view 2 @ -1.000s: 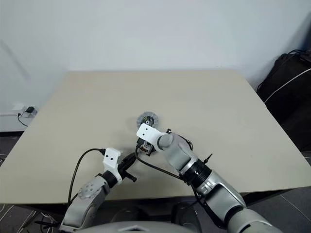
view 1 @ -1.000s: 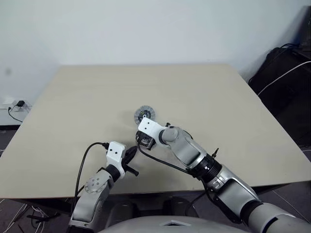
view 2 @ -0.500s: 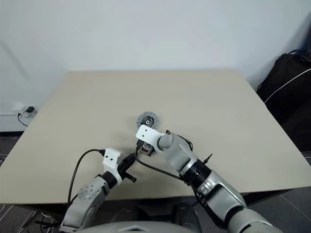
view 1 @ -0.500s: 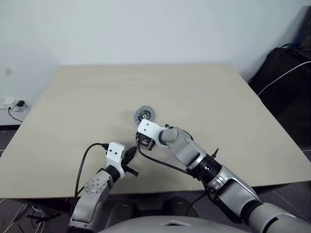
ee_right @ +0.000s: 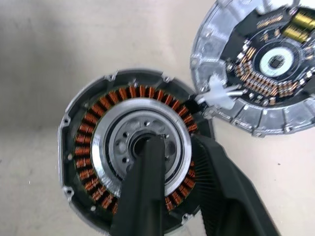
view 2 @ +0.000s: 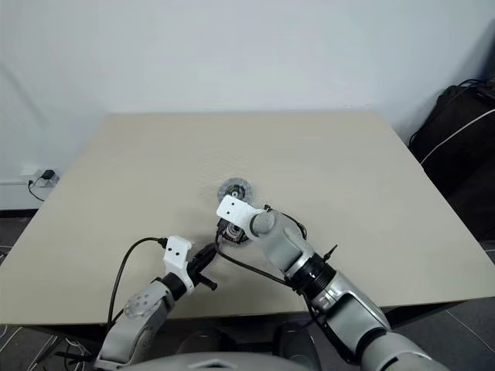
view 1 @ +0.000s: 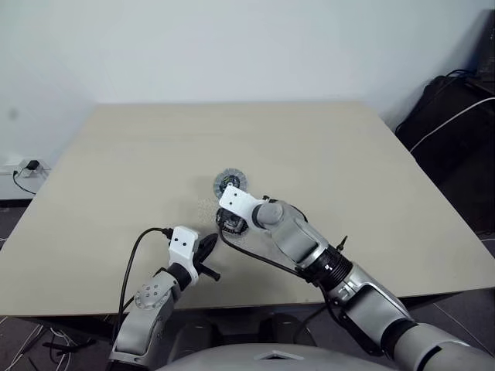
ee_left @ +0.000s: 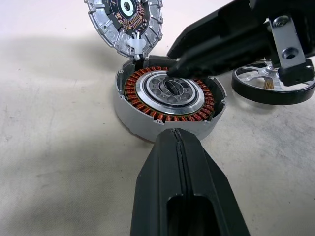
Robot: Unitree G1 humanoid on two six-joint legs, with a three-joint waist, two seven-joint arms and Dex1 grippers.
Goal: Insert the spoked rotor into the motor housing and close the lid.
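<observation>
Little has shifted since before. Our right end effector (ee_right: 172, 196), fingers slightly parted and empty, probes the motor housing (ee_left: 167, 101); the left (ee_left: 184, 196) stays closed. We should withdraw and fetch the spoked rotor (ee_left: 273, 83) lying beside the housing on the surface (ee_left: 59, 162), lid (ee_left: 125, 22) open.

No legible text, label, brand, number or sign anywhere.

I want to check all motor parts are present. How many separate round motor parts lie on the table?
3. The housing sits in the middle under the right gripper, the lid lies open beside it, touching its rim, and the rotor lies apart on its other side.
</observation>
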